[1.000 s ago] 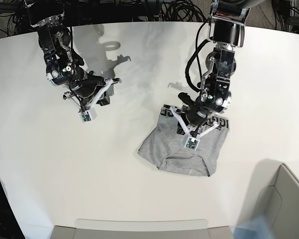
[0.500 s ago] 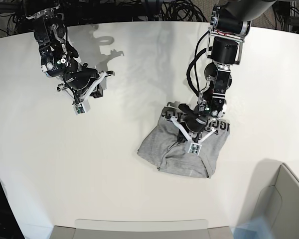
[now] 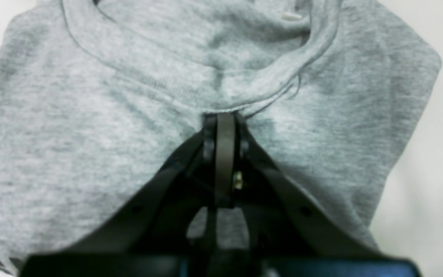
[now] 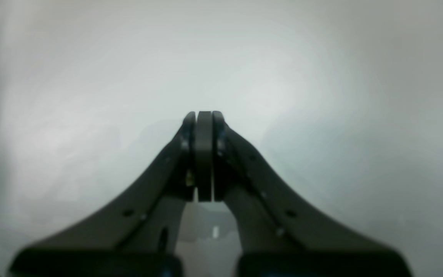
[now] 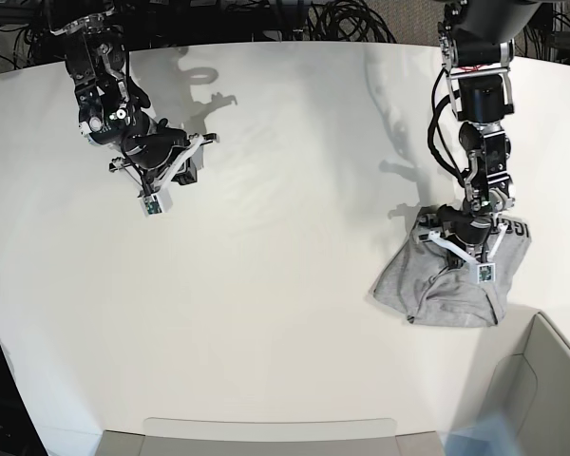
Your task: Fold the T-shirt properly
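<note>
Clenched left gripper [image 3: 224, 117] pressing onto the folded T-shirt [image 5: 442, 293] near its collar, probably to drag it; right gripper [image 4: 204, 115] clenched empty over table [image 5: 285, 285].

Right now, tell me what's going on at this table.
The left gripper is shut and pressed against the folded grey T-shirt just below its collar, and over the last second it has dragged the shirt across the white table toward the bin corner. The right gripper is shut and empty, held above bare table far from the shirt.
</note>
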Robot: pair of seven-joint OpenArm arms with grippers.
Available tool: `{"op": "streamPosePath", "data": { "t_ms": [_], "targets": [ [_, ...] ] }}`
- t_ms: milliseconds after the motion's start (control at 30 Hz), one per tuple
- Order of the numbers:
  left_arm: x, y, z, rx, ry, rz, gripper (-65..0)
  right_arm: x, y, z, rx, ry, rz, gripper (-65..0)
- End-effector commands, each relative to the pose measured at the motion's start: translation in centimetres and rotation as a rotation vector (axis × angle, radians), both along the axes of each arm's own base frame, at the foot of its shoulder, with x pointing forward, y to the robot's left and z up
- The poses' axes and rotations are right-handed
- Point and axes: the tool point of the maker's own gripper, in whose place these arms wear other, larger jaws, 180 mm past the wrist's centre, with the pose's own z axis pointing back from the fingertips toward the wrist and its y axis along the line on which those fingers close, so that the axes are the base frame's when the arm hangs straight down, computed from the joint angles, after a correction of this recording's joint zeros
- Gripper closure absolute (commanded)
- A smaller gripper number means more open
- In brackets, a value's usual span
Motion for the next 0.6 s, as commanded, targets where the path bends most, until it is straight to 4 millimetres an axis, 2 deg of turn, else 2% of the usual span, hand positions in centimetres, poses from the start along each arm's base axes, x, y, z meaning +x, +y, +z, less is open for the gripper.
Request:
{"op": "streamPosePath", "data": {
  "t_ms": [0,100,167,267,367,467,567],
  "targets": [
    [-0.4,0.9,-0.3,0.027,0.048,0.000,0.0,1.0,0.1,1.5,0.007,-0.060,0.007,0.0],
    [-0.3,0.2,0.0,0.013,0.038,-0.050,0.0,1.1,0.7,2.4,0.017,-0.083,0.021,0.0],
    [0.4,0.0,1.3,0.022,0.008,-0.065,0.0,1.3,0.8,3.0,0.021,-0.101,0.023,0.0],
    [0.8,-0.3,4.1,0.060,-0.071,-0.089,0.0,1.8,1.1,4.3,0.028,-0.142,0.031,0.0],
    [0.9,-1.0,8.0,0.110,-0.176,-0.122,0.0,2.3,1.6,6.0,0.035,-0.190,0.046,0.0],
    [0.1,-2.3,11.6,0.157,-0.274,-0.161,0.0,2.5,2.3,7.9,0.048,-0.243,0.066,0.0],
    [-1.7,-3.4,13.9,0.192,-0.333,-0.192,0.0,1.9,3.2,9.7,0.064,-0.289,0.090,0.0]
  ]
}}
